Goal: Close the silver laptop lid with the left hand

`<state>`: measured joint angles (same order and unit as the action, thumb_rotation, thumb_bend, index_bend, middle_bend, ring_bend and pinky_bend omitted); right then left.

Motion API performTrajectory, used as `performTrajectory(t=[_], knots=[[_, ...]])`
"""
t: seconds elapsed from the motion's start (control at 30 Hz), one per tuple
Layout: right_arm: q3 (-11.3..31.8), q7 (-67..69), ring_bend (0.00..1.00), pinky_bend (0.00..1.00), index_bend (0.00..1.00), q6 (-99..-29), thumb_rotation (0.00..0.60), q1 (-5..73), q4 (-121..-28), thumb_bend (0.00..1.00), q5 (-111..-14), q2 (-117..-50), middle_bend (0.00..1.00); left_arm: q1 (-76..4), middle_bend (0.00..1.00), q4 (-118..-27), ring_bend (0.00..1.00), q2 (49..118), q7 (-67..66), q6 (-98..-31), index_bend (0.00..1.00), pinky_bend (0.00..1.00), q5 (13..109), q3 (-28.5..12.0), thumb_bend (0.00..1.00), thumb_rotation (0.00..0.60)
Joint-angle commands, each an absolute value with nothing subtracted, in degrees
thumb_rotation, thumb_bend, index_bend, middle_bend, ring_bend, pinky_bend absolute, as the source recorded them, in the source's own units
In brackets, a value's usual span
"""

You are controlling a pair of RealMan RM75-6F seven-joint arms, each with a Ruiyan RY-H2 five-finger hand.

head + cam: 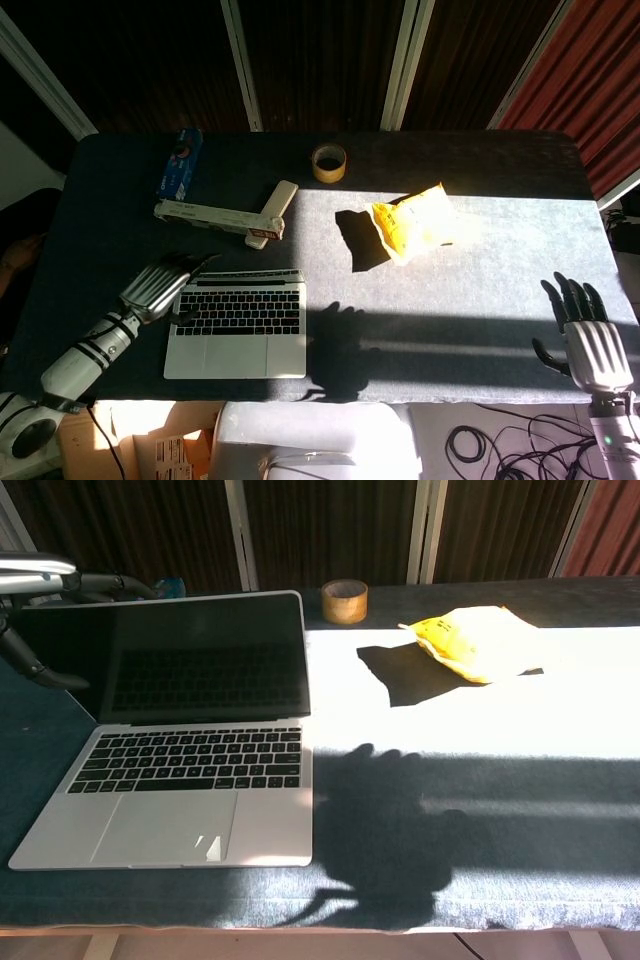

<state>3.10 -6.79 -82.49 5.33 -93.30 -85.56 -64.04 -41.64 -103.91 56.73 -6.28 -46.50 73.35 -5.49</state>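
Laptop [238, 325]: silver, at the tabletop [480, 300] front-left edge, lid [195, 655] tilted partway over the keyboard. Left hand [160, 285]: at the lid's upper-left corner, fingers [110, 582] stretched along its top edge, holding nothing. Right hand [582, 335]: off the front-right corner, fingers spread, empty. Tape roll [329, 162], yellow bag [413, 220]: toward the back edge.
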Motion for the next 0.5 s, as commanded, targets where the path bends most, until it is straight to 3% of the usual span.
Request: performTrajectory(t=[0.03, 0.5], knots=[[2.84, -7.59, 0.00, 0.00, 0.00, -81.80, 0.600, 5.68, -93.37, 0.26, -85.74, -64.36, 0.00, -40.49, 0.33, -107.50, 0.20, 54.66, -9.58, -47.35, 0.11, 0.22, 73.01, -3.75, 0.26, 0.600], [3.07, -9.06, 0.00, 0.00, 0.00, -81.44, 0.600, 5.94, -93.42, 0.26, -84.80, -65.01, 0.00, -37.33, 0.33, -115.96, 0.20, 49.93, -19.64, -50.11, 0.11, 0.22, 72.75, 0.37, 0.26, 0.600]])
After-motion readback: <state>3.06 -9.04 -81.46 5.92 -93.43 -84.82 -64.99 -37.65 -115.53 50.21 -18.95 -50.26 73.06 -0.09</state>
